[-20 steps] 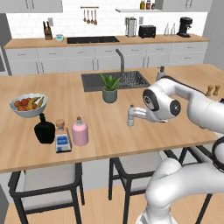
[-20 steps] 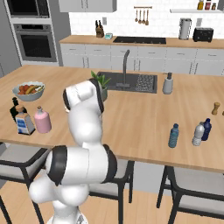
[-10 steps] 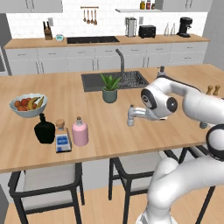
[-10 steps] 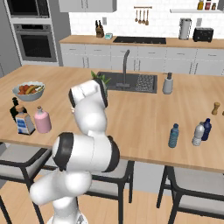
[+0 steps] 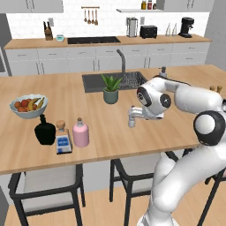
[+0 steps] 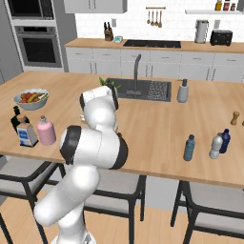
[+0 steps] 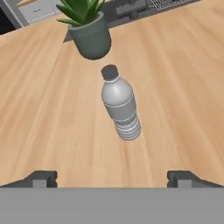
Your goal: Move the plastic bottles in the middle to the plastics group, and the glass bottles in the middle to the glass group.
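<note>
A clear greyish-white plastic bottle (image 7: 120, 107) with a dark cap stands upright on the wooden counter, just in front of a potted plant (image 7: 89, 30). My gripper (image 7: 112, 179) hangs above and short of it, fingers wide open with nothing between them; the gripper (image 5: 131, 118) also shows mid-counter. A teal-blue bottle (image 6: 189, 147) stands at the right by the plastics group, a pale bottle (image 6: 216, 145) with a dark blue one (image 6: 225, 141) behind. The pink glass bottle (image 5: 80, 133) stands beside the square clear bottle (image 5: 63, 139) and black flask (image 5: 45, 131).
A fruit bowl (image 5: 28, 106) sits behind the glass group. The sink (image 5: 114, 81) with its tap lies behind the plant (image 5: 110, 90). A grey dispenser (image 6: 183, 91) and brown shakers (image 6: 234, 117) stand at the right. Stools line the counter's near edge.
The arm's upper links have turned a little. The gripper has moved a little, still open over the greyish bottle.
</note>
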You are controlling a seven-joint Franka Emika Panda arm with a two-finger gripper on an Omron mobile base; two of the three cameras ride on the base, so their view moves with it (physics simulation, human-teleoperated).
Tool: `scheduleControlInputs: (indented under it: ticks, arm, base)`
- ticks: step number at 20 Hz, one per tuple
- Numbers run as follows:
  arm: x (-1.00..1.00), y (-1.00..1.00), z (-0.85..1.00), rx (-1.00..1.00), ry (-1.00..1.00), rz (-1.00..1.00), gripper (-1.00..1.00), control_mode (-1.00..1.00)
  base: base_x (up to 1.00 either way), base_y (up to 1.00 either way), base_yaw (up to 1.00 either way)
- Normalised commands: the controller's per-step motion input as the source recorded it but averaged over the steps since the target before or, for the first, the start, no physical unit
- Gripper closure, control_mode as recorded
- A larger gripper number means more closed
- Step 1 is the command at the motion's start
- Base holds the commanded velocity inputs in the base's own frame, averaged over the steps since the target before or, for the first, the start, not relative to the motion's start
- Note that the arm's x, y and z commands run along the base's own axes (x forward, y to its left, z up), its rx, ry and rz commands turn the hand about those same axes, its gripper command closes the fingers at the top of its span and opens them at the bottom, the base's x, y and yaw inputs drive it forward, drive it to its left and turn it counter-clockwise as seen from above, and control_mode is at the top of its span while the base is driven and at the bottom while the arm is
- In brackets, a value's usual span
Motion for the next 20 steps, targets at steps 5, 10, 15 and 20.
scheduleControlInputs:
  ticks: [5,10,15,20]
  arm:
    - [0.34,-0.04,0.02,-0.01,0.01,0.00,-1.00,-1.00]
    - [0.27,-0.07,0.00,-0.08,0.00,0.00,-1.00,-1.00]
    - [0.19,-0.04,-0.04,-0.10,0.00,0.00,-1.00,-1.00]
    - [0.01,0.00,-0.01,-0.08,0.00,0.00,-1.00,-1.00]
  base:
    - [0.00,0.00,0.00]
    - [0.00,0.00,0.00]
    - [0.00,0.00,0.00]
    - [0.00,0.00,0.00]
